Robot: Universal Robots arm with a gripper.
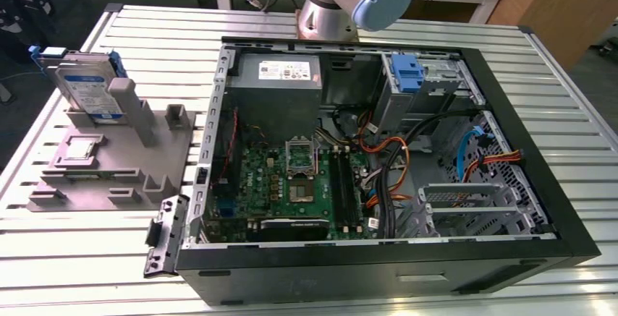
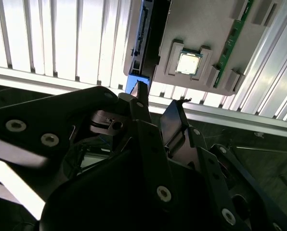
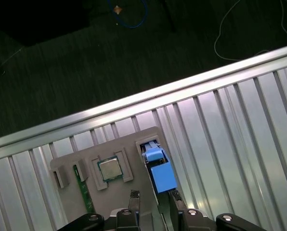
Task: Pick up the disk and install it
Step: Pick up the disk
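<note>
The disk (image 1: 87,88) stands on edge in a slot of the grey holder (image 1: 106,175) on the slatted table, at the exterior view's left. It is silver with a white, blue-striped label and a blue carrier. In both wrist views I look down on its blue carrier edge (image 3: 159,169) (image 2: 133,85). My gripper (image 3: 154,198) (image 2: 159,102) hovers above it, open, with nothing between the fingers. The disk lies just beyond the fingertips, apart from them.
The holder also carries a processor chip (image 3: 109,168) and a green memory stick (image 3: 84,188). The open computer case (image 1: 540,186) lies at the exterior view's right, with a power supply (image 1: 280,70), motherboard (image 1: 289,186) and a blue-fronted drive bay (image 1: 410,74). The table edge (image 3: 134,103) is close to the holder.
</note>
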